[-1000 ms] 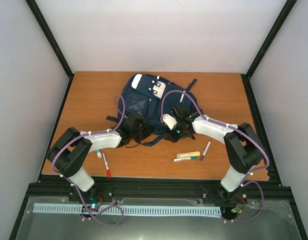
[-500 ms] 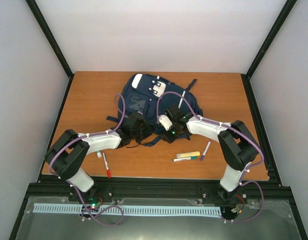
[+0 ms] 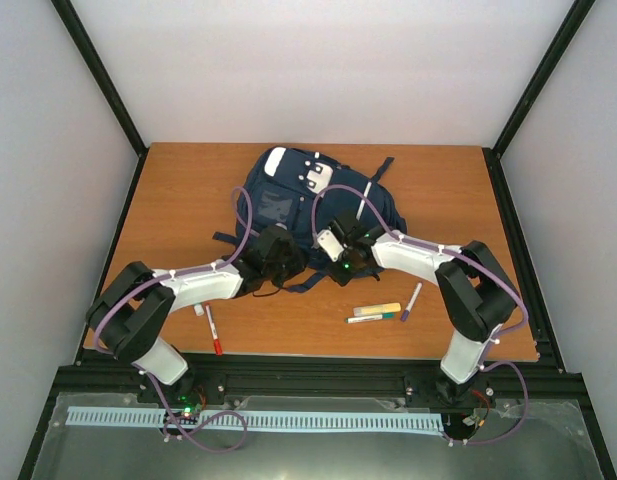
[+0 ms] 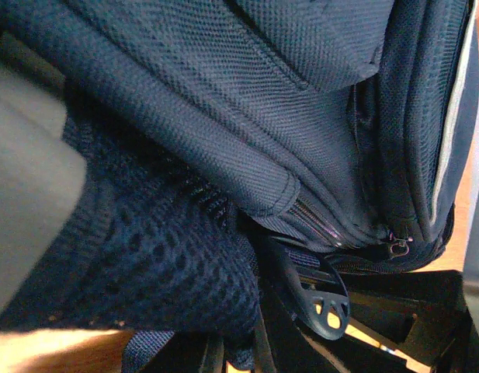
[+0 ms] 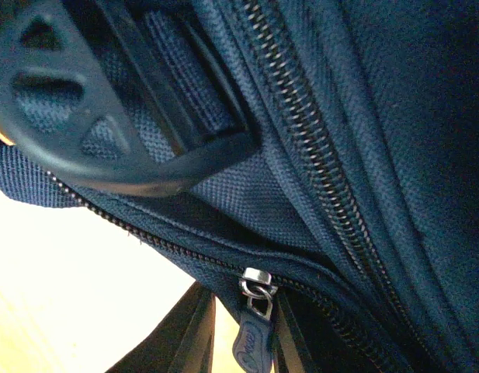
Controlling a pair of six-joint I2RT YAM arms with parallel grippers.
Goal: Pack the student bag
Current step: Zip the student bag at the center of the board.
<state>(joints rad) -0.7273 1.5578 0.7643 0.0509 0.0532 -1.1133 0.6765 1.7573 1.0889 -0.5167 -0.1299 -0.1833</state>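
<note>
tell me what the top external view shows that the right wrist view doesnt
Only top external: the left arm and right arm, the whole student bag lying on the wooden table, plus a red marker, a yellow highlighter and a purple pen. Only right wrist: close detail of a zipper pull and a black plastic buckle. Both: the bag's navy fabric.

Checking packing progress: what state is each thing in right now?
Bag: flat on table, zips in view closed.
Left gripper: shut, at bag's mesh.
Right gripper: fingers either side of a zipper pull, slightly open, closing or not unclear.
Red pen: loose on table.
Highlighter: loose on table.
Green pen: loose on table.
Purple pen: loose on table.
</note>
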